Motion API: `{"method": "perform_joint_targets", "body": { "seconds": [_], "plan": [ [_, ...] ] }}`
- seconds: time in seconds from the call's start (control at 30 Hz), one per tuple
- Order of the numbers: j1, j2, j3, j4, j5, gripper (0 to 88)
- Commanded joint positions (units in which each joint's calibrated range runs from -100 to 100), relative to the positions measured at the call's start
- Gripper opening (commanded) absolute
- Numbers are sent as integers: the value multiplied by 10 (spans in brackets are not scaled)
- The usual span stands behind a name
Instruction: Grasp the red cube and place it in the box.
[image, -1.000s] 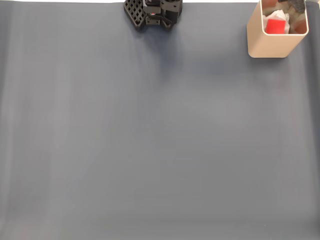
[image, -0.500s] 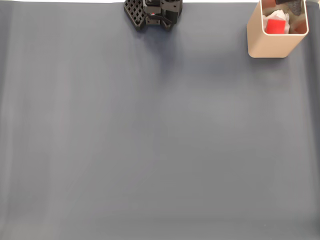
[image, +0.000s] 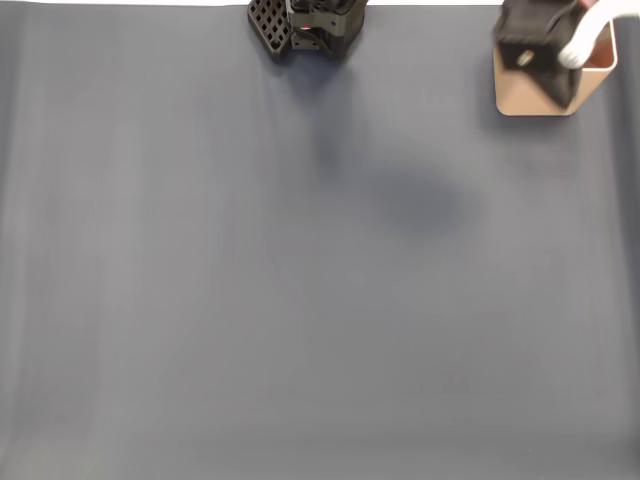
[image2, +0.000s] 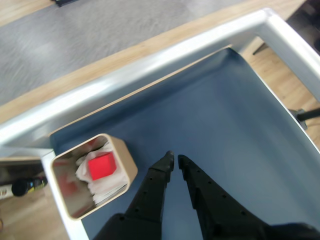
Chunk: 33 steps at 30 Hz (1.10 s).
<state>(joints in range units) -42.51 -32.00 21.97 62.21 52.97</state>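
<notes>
Wrist view: the small matte red cube (image2: 102, 166) lay on crumpled white paper (image2: 100, 184) inside the tall tan rounded-corner box (image2: 129, 161), so the placing looked complete. The black pincer (image2: 174, 160) hung empty just beside the box over the grey-blue bench (image2: 225, 115), its fingertips narrowed almost to touching.

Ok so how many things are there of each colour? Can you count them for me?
Red: 1, the red cube, lying inside the box on something white and crumpled
Tan: 1, the box
White: 1, the crumpled lining under the cube
Black: 1, the gripper, beside the box, over the grey-blue mat
Total: 4
</notes>
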Motion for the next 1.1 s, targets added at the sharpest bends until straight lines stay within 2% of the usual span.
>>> {"method": "perform_joint_targets", "body": {
  "seconds": [0.0, 0.33, 0.63, 1.07],
  "plan": [
    [76, -17, -17, -10, -8, 2],
    [248, -26, 32, -34, -30, 2],
    [370, -120, 227, -108, -33, 6],
    [439, -334, 476, -120, -26, 14]
  ]
}}
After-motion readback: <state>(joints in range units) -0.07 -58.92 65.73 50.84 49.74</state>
